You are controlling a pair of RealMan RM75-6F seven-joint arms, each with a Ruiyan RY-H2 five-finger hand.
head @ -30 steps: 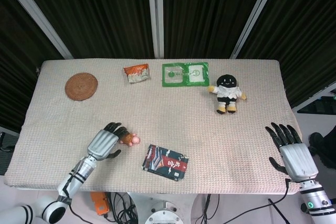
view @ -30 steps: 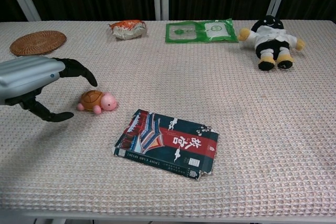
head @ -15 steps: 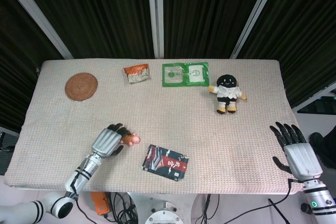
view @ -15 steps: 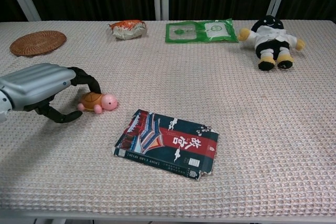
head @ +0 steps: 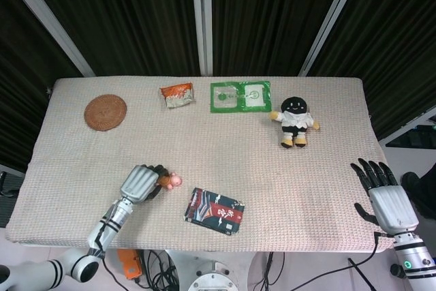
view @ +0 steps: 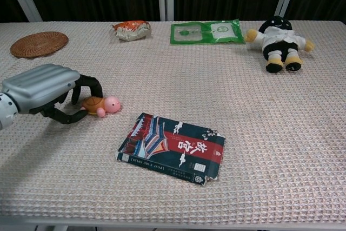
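A small toy turtle [head: 169, 180] with a brown shell and pink head lies on the woven tablecloth at the front left, its head pointing right. My left hand [head: 139, 183] covers its rear. In the chest view the left hand [view: 40, 87] curls its fingers [view: 92, 85] over the shell of the turtle [view: 102, 104], with the thumb pressed in from the near side. The turtle still rests on the cloth. My right hand [head: 385, 199] hangs at the table's front right corner, fingers spread, holding nothing. It does not show in the chest view.
A dark printed packet [view: 172, 147] lies right of the turtle. Along the far side stand a round wicker coaster [head: 105, 112], an orange snack bag [head: 177, 95], a green pouch [head: 240, 95] and a black-and-white plush doll [head: 294, 120].
My left hand has moved in from the left and closed its fingers and thumb around the turtle. My right hand drew back slightly toward the table's corner.
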